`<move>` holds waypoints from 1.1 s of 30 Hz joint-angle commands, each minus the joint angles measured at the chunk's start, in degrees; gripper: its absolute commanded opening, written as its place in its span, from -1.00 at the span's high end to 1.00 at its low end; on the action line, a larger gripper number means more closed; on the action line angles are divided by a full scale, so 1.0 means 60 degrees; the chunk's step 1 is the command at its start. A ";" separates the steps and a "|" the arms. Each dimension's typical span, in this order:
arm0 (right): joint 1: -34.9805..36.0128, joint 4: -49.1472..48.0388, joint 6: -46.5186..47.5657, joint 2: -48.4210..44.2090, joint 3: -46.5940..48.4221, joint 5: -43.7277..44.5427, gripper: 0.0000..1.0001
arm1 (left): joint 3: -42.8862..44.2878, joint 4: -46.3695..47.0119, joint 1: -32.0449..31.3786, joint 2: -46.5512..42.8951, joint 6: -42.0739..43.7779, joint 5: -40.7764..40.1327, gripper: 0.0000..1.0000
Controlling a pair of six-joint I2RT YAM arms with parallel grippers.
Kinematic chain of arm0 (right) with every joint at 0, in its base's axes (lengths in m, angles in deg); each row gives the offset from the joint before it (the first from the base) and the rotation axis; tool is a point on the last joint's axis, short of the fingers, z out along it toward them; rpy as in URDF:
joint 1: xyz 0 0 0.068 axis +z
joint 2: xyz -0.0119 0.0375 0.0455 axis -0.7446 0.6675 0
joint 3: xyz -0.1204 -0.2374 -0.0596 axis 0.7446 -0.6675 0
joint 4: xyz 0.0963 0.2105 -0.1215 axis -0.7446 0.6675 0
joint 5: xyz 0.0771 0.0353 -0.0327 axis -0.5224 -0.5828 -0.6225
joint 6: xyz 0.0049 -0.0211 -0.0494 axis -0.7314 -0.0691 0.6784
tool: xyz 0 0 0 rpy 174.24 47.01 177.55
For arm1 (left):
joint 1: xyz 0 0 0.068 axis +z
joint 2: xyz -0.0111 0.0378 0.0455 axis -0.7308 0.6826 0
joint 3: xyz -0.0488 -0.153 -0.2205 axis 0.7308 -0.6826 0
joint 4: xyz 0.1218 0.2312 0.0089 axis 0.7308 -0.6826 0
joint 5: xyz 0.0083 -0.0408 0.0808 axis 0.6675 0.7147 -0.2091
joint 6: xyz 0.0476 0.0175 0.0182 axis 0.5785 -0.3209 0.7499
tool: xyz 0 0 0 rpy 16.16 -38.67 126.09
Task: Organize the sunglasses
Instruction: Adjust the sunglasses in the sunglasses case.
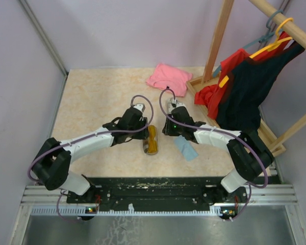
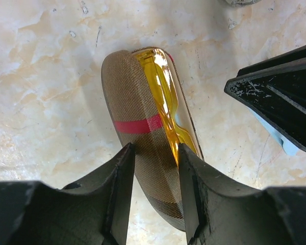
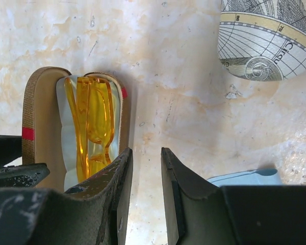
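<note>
The amber sunglasses (image 3: 92, 122) lie folded in the open brown case (image 2: 127, 97). My left gripper (image 2: 155, 152) straddles the case's raised lid, half-closed; I cannot tell if it grips. My right gripper (image 3: 145, 155) sits just right of the case, narrow and empty, above the worktop (image 3: 183, 102).

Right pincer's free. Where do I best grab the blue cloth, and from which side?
The bare corner of the cloth toward the arm bases, from straight above. It lies flat on the table, so no edge stands up to clamp; the right pincer would likely have to press down and pinch up a fold there.
</note>
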 commanded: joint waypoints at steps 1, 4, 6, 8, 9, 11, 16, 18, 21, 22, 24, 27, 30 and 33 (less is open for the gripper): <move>-0.0167 -0.0474 0.0293 0.0087 0.0234 -0.0032 0.41 | 0.0620 -0.0244 -0.0036 0.0289 0.0462 0.0038 0.11; -0.0236 -0.0602 0.0551 0.0095 0.0226 -0.0157 0.41 | 0.0870 -0.0417 -0.0036 0.0482 0.0726 -0.0025 0.13; -0.0308 -0.0606 0.0685 0.0154 0.0307 -0.0140 0.41 | 0.0989 -0.0555 -0.0036 0.0577 0.0822 -0.0106 0.13; -0.0408 -0.0679 0.0756 0.0268 0.0427 -0.0193 0.41 | 0.1046 -0.0655 -0.0036 0.0617 0.0897 -0.0169 0.14; -0.0477 -0.0709 0.0776 0.0344 0.0492 -0.0220 0.41 | 0.1048 -0.0675 -0.0036 0.0618 0.0920 -0.0211 0.14; -0.0589 -0.0782 0.0819 0.0512 0.0654 -0.0361 0.41 | 0.1061 -0.0706 -0.0036 0.0632 0.0959 -0.0243 0.14; -0.0725 -0.0706 0.1057 0.1241 0.1321 -0.0631 0.38 | 0.1092 -0.0835 -0.0036 0.0675 0.0999 -0.0314 0.15; -0.0738 -0.0632 0.1175 0.1547 0.1716 -0.0692 0.37 | 0.1080 -0.0846 -0.0036 0.0676 0.0981 -0.0304 0.16; -0.0742 -0.0440 0.1350 0.2032 0.2299 -0.0839 0.37 | 0.1098 -0.0868 -0.0036 0.0691 0.0969 -0.0275 0.16; -0.0738 -0.0394 0.1408 0.2180 0.2451 -0.0872 0.37 | 0.1086 -0.0874 -0.0037 0.0678 0.0955 -0.0279 0.16; -0.0725 -0.0331 0.1499 0.2423 0.2717 -0.0931 0.36 | 0.1078 -0.0875 -0.0037 0.0661 0.0944 -0.0281 0.16; -0.0738 -0.0403 0.1652 0.2669 0.2962 -0.1152 0.36 | 0.1066 -0.0882 -0.0036 0.0629 0.0930 -0.0282 0.16; -0.0738 -0.0460 0.1804 0.2876 0.3175 -0.1434 0.36 | 0.1049 -0.0888 -0.0045 0.0618 0.0885 -0.0254 0.16; -0.0737 -0.0473 0.1973 0.3072 0.3357 -0.1755 0.37 | 0.1049 -0.0890 -0.0051 0.0631 0.0868 -0.0208 0.16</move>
